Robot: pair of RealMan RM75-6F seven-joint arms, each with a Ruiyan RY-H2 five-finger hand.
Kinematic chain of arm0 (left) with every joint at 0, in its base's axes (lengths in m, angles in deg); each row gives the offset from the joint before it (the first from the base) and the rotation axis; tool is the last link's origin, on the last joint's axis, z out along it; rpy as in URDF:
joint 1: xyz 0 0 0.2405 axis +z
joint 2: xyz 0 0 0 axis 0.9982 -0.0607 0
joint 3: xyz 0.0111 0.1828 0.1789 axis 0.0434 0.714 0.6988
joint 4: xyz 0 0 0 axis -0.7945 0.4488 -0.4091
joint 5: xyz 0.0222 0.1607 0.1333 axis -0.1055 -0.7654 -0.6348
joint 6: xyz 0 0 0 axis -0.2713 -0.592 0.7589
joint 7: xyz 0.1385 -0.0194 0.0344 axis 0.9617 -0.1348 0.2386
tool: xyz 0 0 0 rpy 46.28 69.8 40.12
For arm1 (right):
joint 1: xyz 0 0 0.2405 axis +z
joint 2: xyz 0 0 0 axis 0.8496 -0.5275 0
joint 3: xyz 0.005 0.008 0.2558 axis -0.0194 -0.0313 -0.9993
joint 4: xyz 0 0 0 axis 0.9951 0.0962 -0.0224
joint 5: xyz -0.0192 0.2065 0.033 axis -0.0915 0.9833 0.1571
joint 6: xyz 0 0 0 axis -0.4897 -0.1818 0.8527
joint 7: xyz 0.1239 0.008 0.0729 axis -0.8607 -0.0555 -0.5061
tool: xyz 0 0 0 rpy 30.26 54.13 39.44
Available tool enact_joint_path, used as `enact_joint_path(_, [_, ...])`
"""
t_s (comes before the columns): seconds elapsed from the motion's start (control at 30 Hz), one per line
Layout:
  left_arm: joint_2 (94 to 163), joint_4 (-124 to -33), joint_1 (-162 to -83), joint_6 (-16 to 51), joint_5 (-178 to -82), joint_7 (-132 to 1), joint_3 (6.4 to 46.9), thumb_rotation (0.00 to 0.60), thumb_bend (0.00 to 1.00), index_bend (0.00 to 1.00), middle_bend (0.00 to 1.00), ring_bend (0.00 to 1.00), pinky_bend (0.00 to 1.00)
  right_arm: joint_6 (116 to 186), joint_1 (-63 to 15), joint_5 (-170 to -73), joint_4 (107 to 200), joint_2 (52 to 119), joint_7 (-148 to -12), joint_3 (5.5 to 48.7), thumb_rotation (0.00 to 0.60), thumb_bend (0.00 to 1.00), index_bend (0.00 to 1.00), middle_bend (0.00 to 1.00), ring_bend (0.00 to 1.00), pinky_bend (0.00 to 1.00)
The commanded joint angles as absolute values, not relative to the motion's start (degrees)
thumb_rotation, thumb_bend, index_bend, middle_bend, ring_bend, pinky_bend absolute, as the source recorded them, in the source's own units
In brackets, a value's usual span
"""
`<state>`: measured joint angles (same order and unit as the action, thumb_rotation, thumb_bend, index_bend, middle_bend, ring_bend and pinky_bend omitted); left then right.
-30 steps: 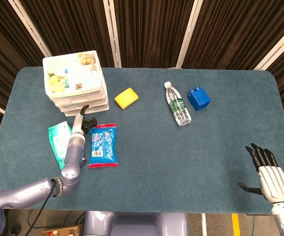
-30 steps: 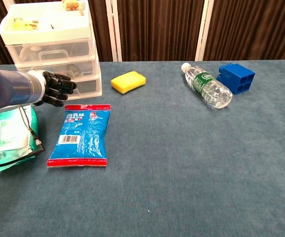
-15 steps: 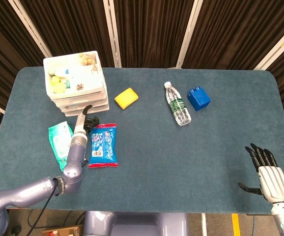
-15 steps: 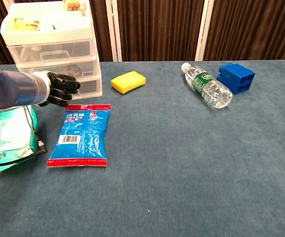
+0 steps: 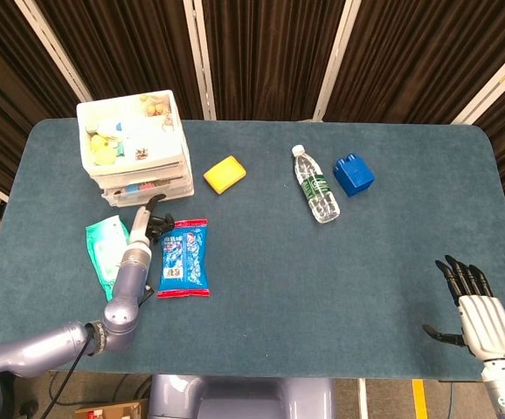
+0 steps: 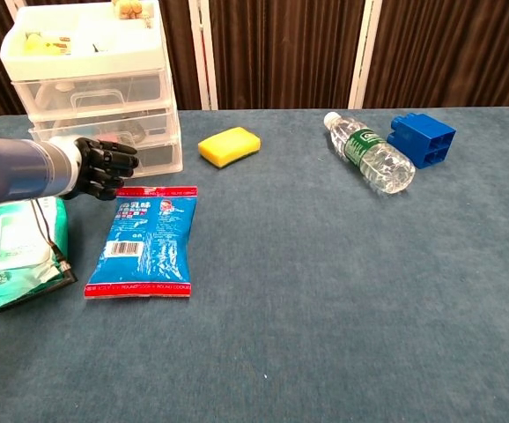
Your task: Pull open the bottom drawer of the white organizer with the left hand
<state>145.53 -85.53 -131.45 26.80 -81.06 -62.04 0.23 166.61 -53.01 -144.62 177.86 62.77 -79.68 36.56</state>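
Note:
The white organizer [image 5: 130,131] [image 6: 87,53] stands at the table's far left, its top tray full of small items. Its middle drawer [image 5: 143,188] [image 6: 159,157] sits slightly out from the stack, with a strip of coloured contents showing in the head view. My left hand [image 5: 152,218] [image 6: 105,167] is at the drawer's front, fingers curled in on its edge. The hand hides the handle. My right hand [image 5: 475,314] hangs near the table's front right corner, fingers spread, holding nothing.
A green wipes pack [image 5: 106,253] [image 6: 17,247] lies under my left forearm, with a blue snack bag [image 5: 183,257] [image 6: 144,238] beside it. A yellow sponge [image 5: 224,173], a water bottle [image 5: 315,185] and a blue block [image 5: 353,174] lie further right.
My left hand has moved only a little and is still at the organizer. The middle drawer has slid out a little, and its contents now show from above. The right hand has not moved.

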Motion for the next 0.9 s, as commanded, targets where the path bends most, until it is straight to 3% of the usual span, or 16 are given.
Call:
enact_joint_path(0.03, [144.9, -87.1, -130.4, 26.9, -82.1, -62.6, 1.2, 0.600, 0.67, 0.22, 0.98, 0.91, 0.91, 166.6, -53.0, -144.6, 177.9, 62.8, -79.7, 36.6, 0.600, 0.10, 0.00, 0.00, 0.00, 0.00])
enact_joint_path(0.37, [141.3, -95.1, -125.9, 25.8, -88.0, -64.4, 5.0, 0.600, 0.67, 0.21, 0.97, 0.91, 0.91, 166.9, -53.2, -144.7, 178.0, 62.7, -79.6, 36.6, 0.600, 0.10, 0.00, 0.00, 0.00, 0.00])
enact_joint_path(0.63, [137.7, -97.9, -125.9, 13.0, -110.1, -50.1, 16.5, 0.600, 0.67, 0.19, 0.98, 0.92, 0.92, 166.9, -53.2, -144.9, 178.0, 62.9, -79.2, 36.7, 0.600, 0.10, 0.00, 0.00, 0.00, 0.00])
enact_joint_path(0.9, [136.2, -99.3, -130.1, 5.8, -109.8, -31.2, 16.5, 0.600, 0.67, 0.16, 0.99, 0.93, 0.94, 166.8, -53.3, -144.5, 178.3, 62.9, -78.8, 36.7, 0.600, 0.10, 0.00, 0.00, 0.00, 0.00])
